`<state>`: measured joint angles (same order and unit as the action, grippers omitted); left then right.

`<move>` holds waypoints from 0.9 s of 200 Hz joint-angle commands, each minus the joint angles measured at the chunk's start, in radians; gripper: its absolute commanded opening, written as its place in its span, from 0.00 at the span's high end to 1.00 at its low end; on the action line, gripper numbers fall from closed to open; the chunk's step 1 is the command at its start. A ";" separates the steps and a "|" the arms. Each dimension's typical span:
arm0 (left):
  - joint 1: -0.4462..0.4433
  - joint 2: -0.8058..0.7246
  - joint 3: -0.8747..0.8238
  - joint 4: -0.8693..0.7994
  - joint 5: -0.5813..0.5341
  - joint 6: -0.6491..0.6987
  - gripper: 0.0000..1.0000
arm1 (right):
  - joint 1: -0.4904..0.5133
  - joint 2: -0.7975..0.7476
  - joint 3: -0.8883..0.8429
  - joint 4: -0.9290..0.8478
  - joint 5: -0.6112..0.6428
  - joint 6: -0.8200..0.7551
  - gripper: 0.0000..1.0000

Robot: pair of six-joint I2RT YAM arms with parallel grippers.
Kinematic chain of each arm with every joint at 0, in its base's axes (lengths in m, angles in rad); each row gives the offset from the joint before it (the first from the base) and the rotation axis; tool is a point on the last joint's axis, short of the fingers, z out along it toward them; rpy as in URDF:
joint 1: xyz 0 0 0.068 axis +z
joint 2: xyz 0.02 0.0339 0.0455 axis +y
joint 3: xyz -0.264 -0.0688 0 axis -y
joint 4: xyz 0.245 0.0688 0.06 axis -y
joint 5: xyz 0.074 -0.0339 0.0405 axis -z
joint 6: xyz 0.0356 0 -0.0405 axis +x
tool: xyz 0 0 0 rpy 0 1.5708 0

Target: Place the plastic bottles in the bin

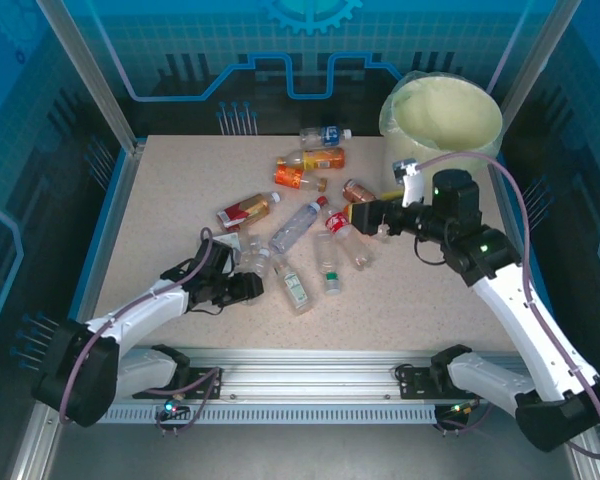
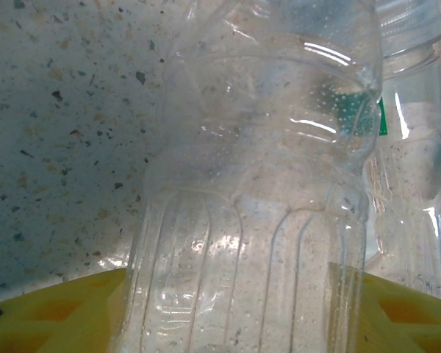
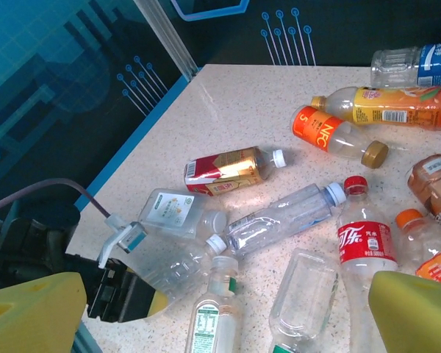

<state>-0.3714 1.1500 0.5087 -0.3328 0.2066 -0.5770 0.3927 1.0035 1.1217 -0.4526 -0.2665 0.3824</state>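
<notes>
The left wrist camera gives me little beyond one clear bottle [image 2: 257, 220]. Its ribbed body runs off the top and bottom edges, so cap and base are out of sight. A second bottle behind it on the right is mostly glare and a scrap of green. The left gripper [image 2: 228, 301] has a yellow finger pressed against each side of that clear bottle, the jaws parted only by its width, at the near left edge of the scatter. My left arm stretches low over the table [image 1: 160, 220] from the near left corner, forearm angled toward the centre.

My right arm climbs from the near right with the elbow raised. Its wrist is turned so the right gripper [image 1: 368, 215] points left above the right side of the scatter. Its fingers [image 3: 29, 312] stand wide apart with nothing held between them, and the bottles beneath them are cut off by the lower edge of the right wrist view.

The plastic bottles [image 1: 298, 228] lie strewn across the middle of the table. The bin [image 1: 480, 100] sits in the far right corner, its near wall partly behind my right wrist.
</notes>
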 commanded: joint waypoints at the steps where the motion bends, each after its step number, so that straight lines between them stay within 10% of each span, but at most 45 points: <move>1: -0.008 -0.089 -0.009 -0.008 0.013 -0.004 0.50 | 0.041 -0.038 -0.059 0.110 0.079 0.069 0.00; 60: -0.017 -0.300 0.057 0.066 0.172 -0.028 0.51 | 0.099 -0.080 -0.200 0.187 0.126 0.275 0.00; 180: -0.200 -0.233 0.153 0.444 0.297 -0.082 0.54 | 0.264 0.063 -0.314 0.627 -0.007 0.387 0.00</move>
<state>-0.5518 0.9092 0.6479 0.0135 0.4641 -0.6525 0.6292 1.0153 0.7731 0.0490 -0.2306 0.7498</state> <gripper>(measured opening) 0.617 0.998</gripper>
